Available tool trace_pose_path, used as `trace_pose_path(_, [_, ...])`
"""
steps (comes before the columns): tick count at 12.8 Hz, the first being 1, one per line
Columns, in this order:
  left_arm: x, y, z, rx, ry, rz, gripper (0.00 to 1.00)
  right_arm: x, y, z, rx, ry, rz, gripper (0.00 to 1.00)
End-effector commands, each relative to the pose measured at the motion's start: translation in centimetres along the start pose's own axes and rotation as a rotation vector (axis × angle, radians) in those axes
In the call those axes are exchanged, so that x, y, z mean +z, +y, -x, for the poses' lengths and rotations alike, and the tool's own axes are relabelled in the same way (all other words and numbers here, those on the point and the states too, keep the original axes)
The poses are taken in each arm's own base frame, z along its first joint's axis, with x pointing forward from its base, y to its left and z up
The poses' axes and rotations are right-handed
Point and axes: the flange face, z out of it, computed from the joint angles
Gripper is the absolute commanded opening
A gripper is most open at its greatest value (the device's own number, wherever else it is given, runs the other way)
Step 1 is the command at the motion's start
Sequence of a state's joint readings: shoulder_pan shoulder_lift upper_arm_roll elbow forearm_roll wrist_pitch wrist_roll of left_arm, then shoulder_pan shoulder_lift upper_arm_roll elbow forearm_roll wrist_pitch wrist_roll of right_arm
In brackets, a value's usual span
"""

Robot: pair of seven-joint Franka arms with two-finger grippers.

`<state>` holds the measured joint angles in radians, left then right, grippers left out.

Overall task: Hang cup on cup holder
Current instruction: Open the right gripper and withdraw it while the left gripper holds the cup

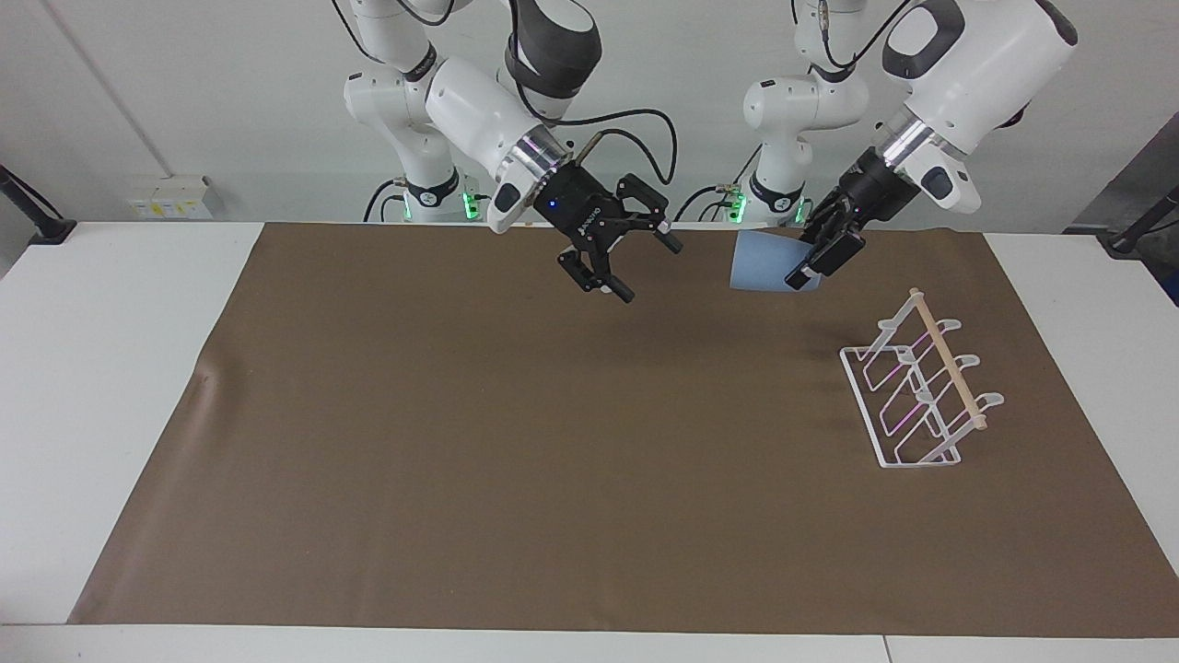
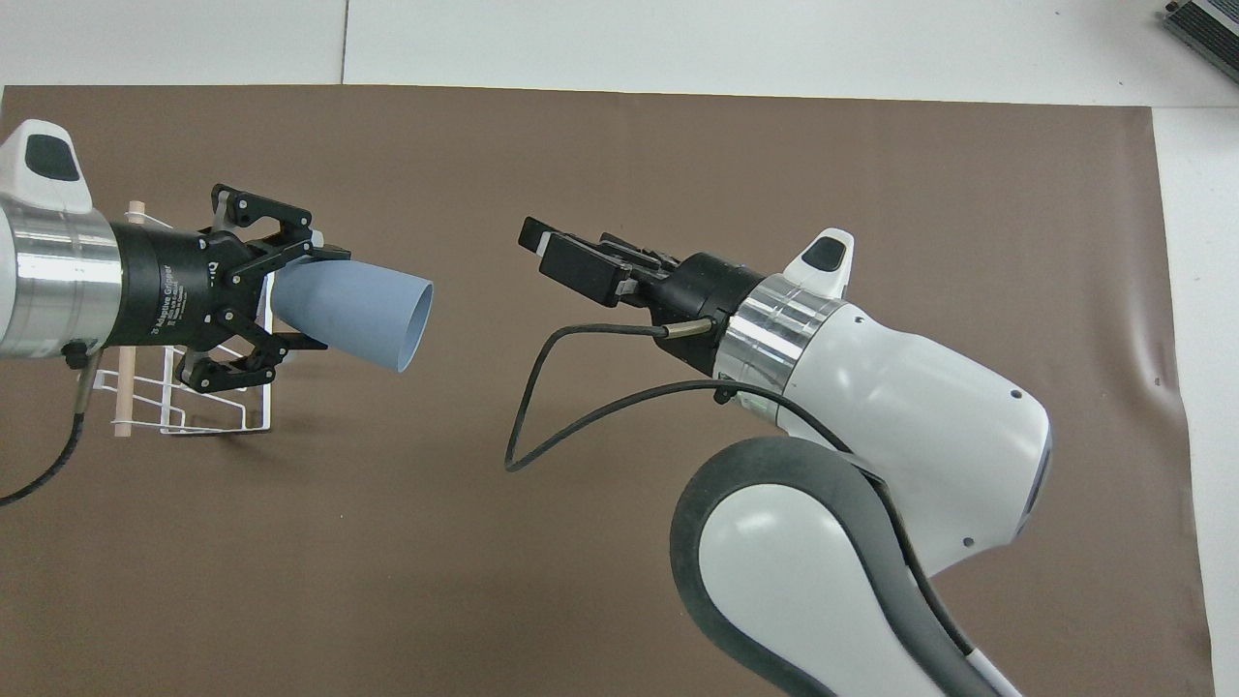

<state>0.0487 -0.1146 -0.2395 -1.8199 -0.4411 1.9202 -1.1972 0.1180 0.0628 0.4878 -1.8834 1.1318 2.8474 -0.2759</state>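
Your left gripper (image 1: 822, 254) clamps the cup (image 1: 761, 262) at its narrow base, above the cup holder (image 1: 921, 387); light, smooth plastic, likely slippery; right gripper (image 1: 619, 255) spread, empty

The brown mat (image 1: 516, 460) is bare over most of its spread, so a gripper could pass freely anywhere toward the right arm's end from the rack (image 1: 921, 391), the only thing standing on it. Above the rack the air is open; its dowel (image 1: 949, 359) and slanted prongs stick up as the 1 obstacle near the left arm's end. The left gripper (image 1: 822, 258), clamped on the cup (image 1: 764, 262), hangs over the mat beside the rack. The right gripper (image 1: 626, 262), fingers spread, hangs over the mat well apart from the cup, with clear air between the 2.
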Motion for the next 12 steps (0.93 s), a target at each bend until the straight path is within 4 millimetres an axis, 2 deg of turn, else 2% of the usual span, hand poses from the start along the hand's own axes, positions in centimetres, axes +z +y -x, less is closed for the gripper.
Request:
trace_pose_path(1, [-0.4,0.0,-1.1,0.076,0.176,-0.012,0.00,-0.7,2.5,-2.0,-0.199,0.005,0.103,1.00])
trace_pose_path(3, [-0.4,-0.1,-2.4,0.128,0.281,-0.032,0.00,-1.9,5.2,-4.1,-0.390,-0.017,0.224,1.00])
trace_pose_path(4, [-0.4,-0.1,-2.8,0.171,0.324,-0.039,0.00,-2.3,6.0,-5.2,-0.495,-0.070,0.270,1.00])
trace_pose_path(6, [-0.8,-0.4,-5.1,0.225,0.428,-0.030,0.00,-3.8,6.5,-7.4,-0.631,-0.190,0.350,1.00])
trace_pose_path(8, [0.0,-0.1,-7.0,0.296,0.553,0.005,0.00,-7.1,7.8,-11.0,-0.713,-0.312,0.443,1.00])
trace_pose_path(10, [1.2,0.8,-8.7,0.386,0.664,-0.010,0.00,-10.6,9.5,-12.2,-0.684,-0.455,0.495,1.00])
trace_pose_path(11, [1.6,1.0,-9.5,0.427,0.709,-0.016,0.00,-13.1,11.1,-12.9,-0.633,-0.500,0.521,1.00])
trace_pose_path(12, [1.9,1.0,-10.9,0.457,0.756,-0.043,0.00,-16.0,13.5,-13.7,-0.558,-0.539,0.550,1.00])
